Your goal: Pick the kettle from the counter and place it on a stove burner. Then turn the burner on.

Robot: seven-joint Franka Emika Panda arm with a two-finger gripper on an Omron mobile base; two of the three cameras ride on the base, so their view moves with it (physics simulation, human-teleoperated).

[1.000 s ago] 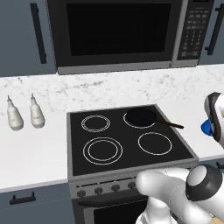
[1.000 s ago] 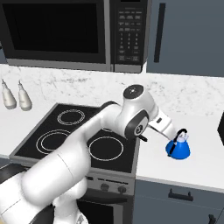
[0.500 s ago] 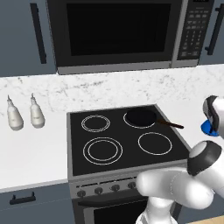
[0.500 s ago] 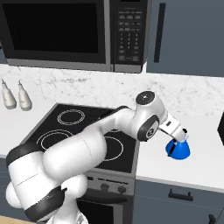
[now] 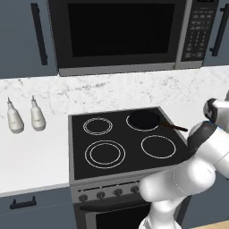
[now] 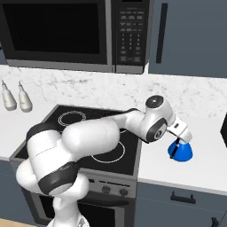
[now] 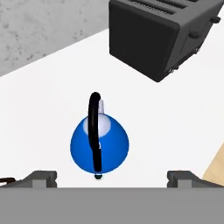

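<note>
We see the blue kettle (image 7: 99,146) upright on the white table (image 7: 52,100), near a black toaster (image 7: 162,37) toward the back edge. Our end effector (image 7: 111,177) hangs just above it, released, its spread fingertips (image 7: 41,178) holding nothing.

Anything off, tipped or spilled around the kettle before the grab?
Nothing stands out. The kettle sits upright on the counter, handle arched over the top, no spill around it. The open claw hovers above it, and the toaster stands clear of it. A pan occupies a rear burner.
</note>
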